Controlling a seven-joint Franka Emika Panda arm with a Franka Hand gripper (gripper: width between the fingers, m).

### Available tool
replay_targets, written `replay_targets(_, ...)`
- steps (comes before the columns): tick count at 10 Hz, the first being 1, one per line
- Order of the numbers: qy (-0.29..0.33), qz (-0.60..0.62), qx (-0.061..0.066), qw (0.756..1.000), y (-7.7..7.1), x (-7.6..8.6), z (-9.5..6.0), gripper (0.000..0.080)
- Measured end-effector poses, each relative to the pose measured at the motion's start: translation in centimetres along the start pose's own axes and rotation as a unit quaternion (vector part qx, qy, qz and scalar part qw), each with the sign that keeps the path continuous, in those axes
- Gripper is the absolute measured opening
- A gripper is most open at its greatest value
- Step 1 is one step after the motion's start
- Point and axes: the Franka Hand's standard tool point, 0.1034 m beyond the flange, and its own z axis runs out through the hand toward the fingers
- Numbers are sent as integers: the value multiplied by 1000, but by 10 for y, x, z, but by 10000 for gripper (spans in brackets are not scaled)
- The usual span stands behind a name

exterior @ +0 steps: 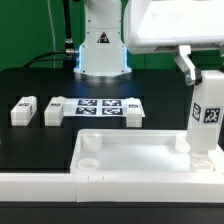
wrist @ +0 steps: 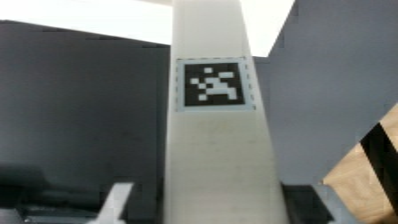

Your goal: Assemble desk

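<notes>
My gripper (exterior: 199, 74) hangs at the exterior view's right, shut on the top of a white square leg (exterior: 208, 118) that bears a black-and-white tag. The leg stands upright, with its lower end at the right front corner of the desk slab (exterior: 140, 148); whether it sits in the socket there I cannot tell. In the wrist view the leg (wrist: 217, 140) fills the middle, running away from my gripper (wrist: 214, 208), whose fingers (wrist: 121, 203) press on both of its sides. An empty round socket (exterior: 88, 157) shows at the slab's left front corner.
Two loose white legs (exterior: 24, 110) (exterior: 54, 110) lie on the black table at the exterior view's left. The marker board (exterior: 103, 108) lies behind the slab. A long white rail (exterior: 40, 186) runs along the front. The robot base (exterior: 102, 50) stands at the back.
</notes>
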Motion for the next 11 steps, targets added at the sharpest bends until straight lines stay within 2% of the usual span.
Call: replay_targets(11, 1, -9, 5, 1000, -12, -4, 2, 290)
